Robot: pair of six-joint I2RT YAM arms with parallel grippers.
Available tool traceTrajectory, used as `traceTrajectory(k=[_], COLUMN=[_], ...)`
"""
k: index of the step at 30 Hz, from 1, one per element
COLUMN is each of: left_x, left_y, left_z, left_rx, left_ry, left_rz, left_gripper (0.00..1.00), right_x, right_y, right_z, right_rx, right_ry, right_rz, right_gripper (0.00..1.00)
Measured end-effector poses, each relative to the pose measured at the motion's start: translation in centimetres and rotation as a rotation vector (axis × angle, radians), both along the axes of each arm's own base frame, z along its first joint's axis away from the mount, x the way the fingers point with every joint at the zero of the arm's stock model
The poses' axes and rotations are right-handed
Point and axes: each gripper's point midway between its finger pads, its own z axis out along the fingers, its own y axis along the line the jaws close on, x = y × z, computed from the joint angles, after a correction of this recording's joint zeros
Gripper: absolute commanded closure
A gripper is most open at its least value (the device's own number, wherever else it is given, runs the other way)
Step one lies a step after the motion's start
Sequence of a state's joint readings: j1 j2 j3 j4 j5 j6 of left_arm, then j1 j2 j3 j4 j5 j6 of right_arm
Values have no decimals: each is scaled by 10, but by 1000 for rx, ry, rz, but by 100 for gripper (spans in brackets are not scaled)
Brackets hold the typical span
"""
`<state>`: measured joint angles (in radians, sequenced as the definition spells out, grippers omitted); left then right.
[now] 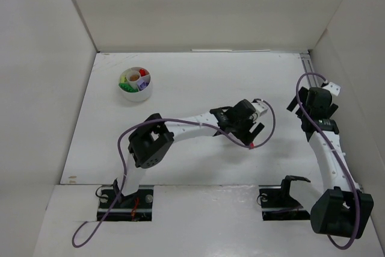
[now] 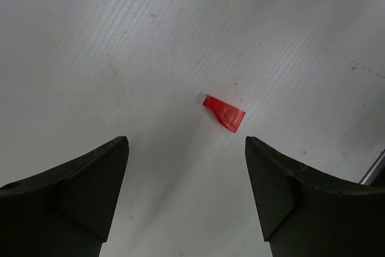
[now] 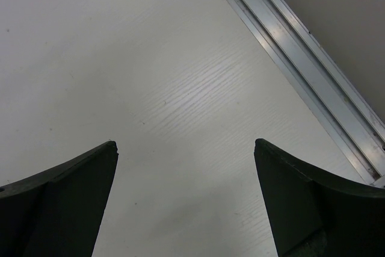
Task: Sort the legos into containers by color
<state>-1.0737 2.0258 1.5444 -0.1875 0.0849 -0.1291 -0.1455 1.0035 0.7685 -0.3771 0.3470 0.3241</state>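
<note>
Lego (image 2: 224, 112), 1 red piece, lies just ahead of the left pincer (image 2: 186, 142), between its released, empty jaws, which seem spread to straddle it, well apart from the dish (image 1: 135, 96).

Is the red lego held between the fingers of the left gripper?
No, the red lego lies on the table ahead of the open left gripper, touching neither finger.

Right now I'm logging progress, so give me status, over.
Left gripper open, empty, red lego just ahead on table. Right gripper open, empty, near the rail. Dish holds other legos; nothing in the way.
</note>
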Motion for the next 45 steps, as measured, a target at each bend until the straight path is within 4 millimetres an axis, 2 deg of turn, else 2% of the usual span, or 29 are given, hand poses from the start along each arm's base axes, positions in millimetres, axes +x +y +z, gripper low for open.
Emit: traceTrajectory(k=[4, 7, 8, 12, 18, 23, 27, 28, 29, 32, 33, 36, 41, 45], left_x=[-14, -14, -12, -7, -16, -19, -15, -13, -12, -9, -7, -5, -3, 7], left_y=[-11, -12, -13, -20, -33, -38, -37, -36, -36, -38, -38, -40, -37, -31], left_z=[-28, -48, -49, -44, -43, -50, -51, -51, -52, -53, -54, -52, -53, -53], left_rx=[38, 64, 65, 47, 41, 59, 75, 80, 83, 89, 92, 92, 105, 120], left_ry=[33, 65, 60, 51, 46, 40, 14, 8, 4, -4, -8, -12, -20, -43], left_rz=[14, 59, 70, 106, 101, 101, 128, 138, 147, 163, 167, 174, 185, 210], left_gripper=[30, 33, 33, 35, 37, 46, 55, 59, 66, 76, 86, 100, 100, 100], right_x=[-2, -7, -8, -10, -9, -9, -10, -10, -10, -10, -10, -11, -10, -8], right_y=[1, 2, 2, 3, 5, 6, 6, 6, 6, 6, 6, 6, 7, 9], right_z=[-4, -10, -13, -15, -14, -15, -16, -16, -16, -17, -18, -19, -18, -18], right_rx=[-6, -5, -5, -2, 3, 1, 0, 0, 0, 0, 0, 1, 2, 1], right_ry=[12, 27, 33, 36, 32, 35, 39, 39, 39, 41, 42, 45, 39, 36], right_rz=[14, 17, 18, 25, 37, 43, 45, 45, 45, 45, 45, 45, 51, 68], right_gripper=[0, 0, 0, 0, 0, 0, 0, 0, 0, 0, 0, 0, 0, 0])
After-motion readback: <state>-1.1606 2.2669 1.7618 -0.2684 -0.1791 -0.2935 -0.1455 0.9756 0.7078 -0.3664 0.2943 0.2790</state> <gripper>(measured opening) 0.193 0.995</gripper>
